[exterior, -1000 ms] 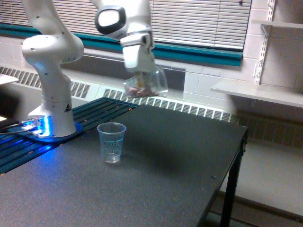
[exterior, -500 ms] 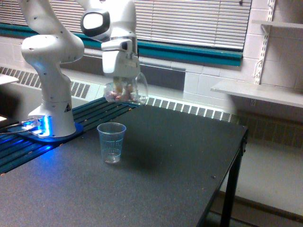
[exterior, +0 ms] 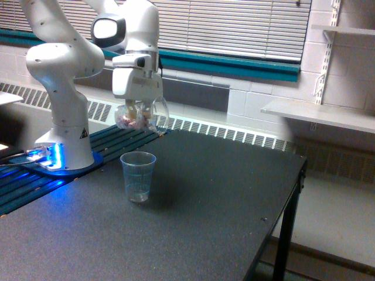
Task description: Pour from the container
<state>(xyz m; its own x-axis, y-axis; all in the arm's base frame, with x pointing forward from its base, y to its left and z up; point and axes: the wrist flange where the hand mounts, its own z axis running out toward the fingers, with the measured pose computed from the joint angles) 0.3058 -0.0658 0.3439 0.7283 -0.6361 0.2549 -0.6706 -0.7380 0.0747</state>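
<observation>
Dark speckled surface (exterior: 193, 211) carries one clear measuring cup (exterior: 137, 176), upright, no visible contents. Above and slightly behind it, the gripper (exterior: 138, 110) has its jaws clamped on the container (exterior: 139, 117), held tilted in the air. Reddish-brown and pale bits lie inside the container.

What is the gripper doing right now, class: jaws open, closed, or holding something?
Gripper: jaws closed on the container, a clear cup of reddish and pale bits, held in the air above the measuring cup on the table.
</observation>
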